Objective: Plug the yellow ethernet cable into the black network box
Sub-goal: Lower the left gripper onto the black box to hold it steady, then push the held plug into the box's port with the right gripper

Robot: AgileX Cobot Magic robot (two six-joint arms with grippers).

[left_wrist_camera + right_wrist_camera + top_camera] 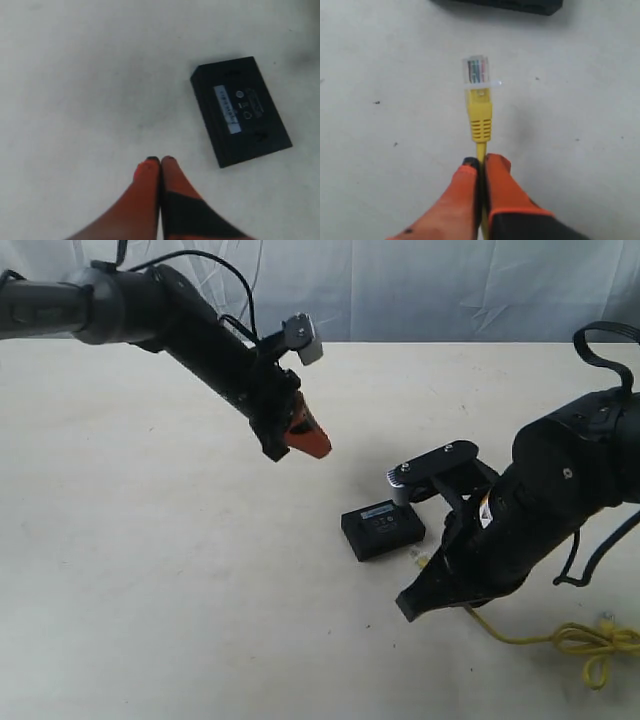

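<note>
The black network box [381,529] lies flat on the pale table, its label strip up; it also shows in the left wrist view [241,117] and as a dark edge [505,5] in the right wrist view. My right gripper [481,160] is shut on the yellow ethernet cable [480,117] just behind its clear plug [476,70], which points at the box a short way off. In the exterior view the plug [418,558] sits just right of the box. The cable's tied bundle [597,644] rests at the lower right. My left gripper [310,443] hangs shut and empty above the table, up-left of the box.
The pale table [150,570] stretches wide to the left and front of the box. A white cloth backdrop [430,285] hangs behind the far edge. The right arm's black body [540,510] looms over the area right of the box.
</note>
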